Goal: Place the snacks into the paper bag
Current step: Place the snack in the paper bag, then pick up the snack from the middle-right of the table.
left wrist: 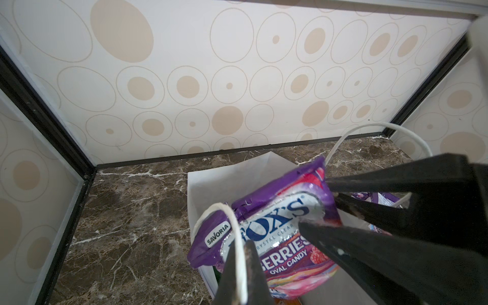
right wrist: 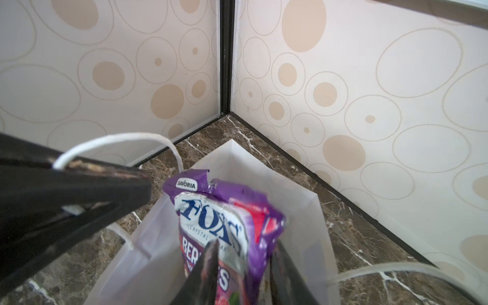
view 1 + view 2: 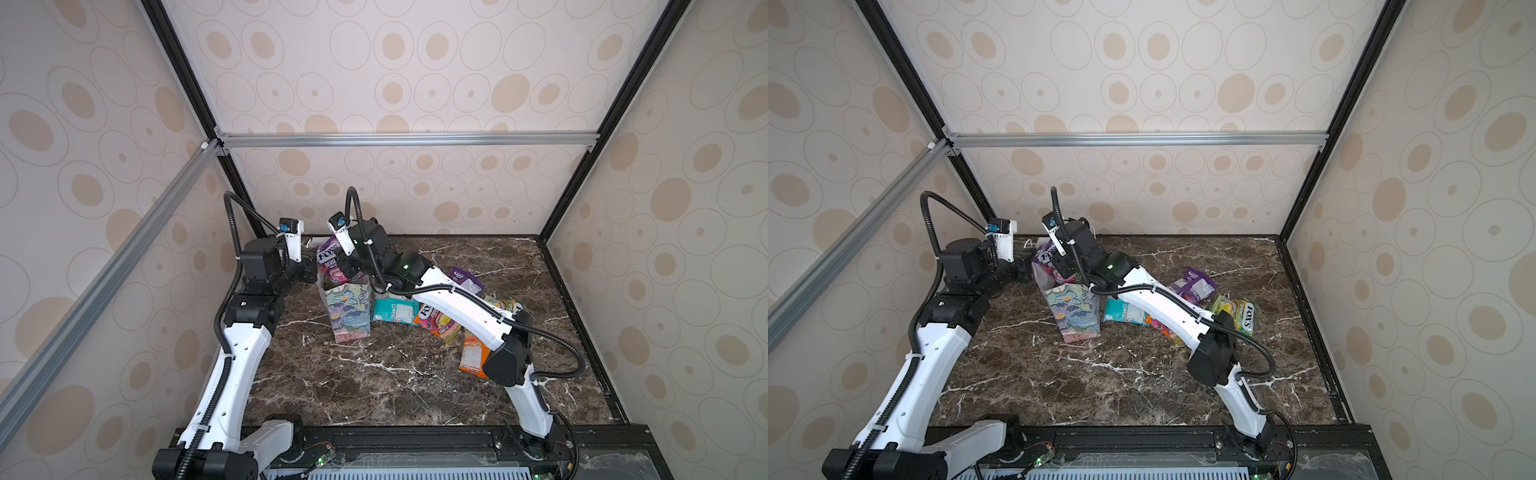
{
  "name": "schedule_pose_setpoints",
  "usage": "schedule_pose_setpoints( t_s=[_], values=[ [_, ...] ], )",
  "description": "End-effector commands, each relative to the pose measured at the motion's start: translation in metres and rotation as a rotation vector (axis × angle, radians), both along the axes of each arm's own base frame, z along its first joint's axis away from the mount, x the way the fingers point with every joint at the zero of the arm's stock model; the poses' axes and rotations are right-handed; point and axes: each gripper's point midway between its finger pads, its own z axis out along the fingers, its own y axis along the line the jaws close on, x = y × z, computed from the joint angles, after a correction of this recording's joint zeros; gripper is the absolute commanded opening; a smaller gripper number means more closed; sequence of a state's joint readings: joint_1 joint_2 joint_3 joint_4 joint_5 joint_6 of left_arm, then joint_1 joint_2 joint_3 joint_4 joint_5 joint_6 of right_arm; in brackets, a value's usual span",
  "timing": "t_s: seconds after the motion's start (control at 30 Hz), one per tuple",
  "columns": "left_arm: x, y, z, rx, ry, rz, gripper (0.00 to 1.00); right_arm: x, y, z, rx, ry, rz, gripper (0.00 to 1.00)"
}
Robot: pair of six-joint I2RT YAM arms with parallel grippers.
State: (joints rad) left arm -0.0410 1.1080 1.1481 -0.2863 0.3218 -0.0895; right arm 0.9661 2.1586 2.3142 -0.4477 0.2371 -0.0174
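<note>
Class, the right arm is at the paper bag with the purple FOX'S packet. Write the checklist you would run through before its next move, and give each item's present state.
1. The paper bag stands upright with its mouth open: ok.
2. The left gripper is shut on the cord handle, steadying the bag: ok.
3. The purple packet has its lower end within the mouth and its top above the rim: ok.
4. The right gripper has its jaws apart on either side of the packet: ok. Packet fully free: cannot tell.
5. Room left inside the bag: cannot tell.
6. All snacks bagged: not ok. The teal packet and others lie on the table beside the bag.
</note>
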Motion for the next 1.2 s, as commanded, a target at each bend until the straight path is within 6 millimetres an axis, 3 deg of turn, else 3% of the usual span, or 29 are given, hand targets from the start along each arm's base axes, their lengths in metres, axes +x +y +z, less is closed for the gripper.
schedule_pose_setpoints(
  t_s=[0.0, 0.23, 0.47, 0.73, 0.83, 0.97, 1.17],
  values=[
    [-0.001, 0.000, 0.013, 0.014, -0.037, -0.006, 0.00, -0.003, -0.001, 0.026, 0.020, -0.056, 0.000, 0.36],
    [0.000, 0.000, 0.013, 0.014, -0.035, -0.006, 0.00, -0.018, 0.000, 0.048, 0.021, -0.095, 0.047, 0.37],
    [0.001, 0.000, 0.011, 0.014, -0.032, -0.006, 0.00, -0.044, -0.014, 0.077, 0.069, -0.089, 0.114, 0.37],
    [0.001, 0.000, 0.011, 0.013, -0.032, -0.009, 0.00, -0.070, -0.034, 0.069, 0.045, -0.031, 0.169, 0.38],
    [0.000, -0.001, 0.012, 0.012, -0.033, -0.013, 0.00, -0.082, -0.054, 0.064, 0.047, -0.015, 0.160, 0.39],
    [0.000, -0.001, 0.013, 0.011, -0.038, -0.013, 0.00, -0.097, -0.095, 0.058, 0.008, 0.008, 0.104, 0.39],
    [0.001, -0.001, 0.010, 0.012, -0.030, -0.013, 0.00, -0.102, -0.172, 0.019, -0.045, 0.082, -0.092, 0.39]
  ],
)
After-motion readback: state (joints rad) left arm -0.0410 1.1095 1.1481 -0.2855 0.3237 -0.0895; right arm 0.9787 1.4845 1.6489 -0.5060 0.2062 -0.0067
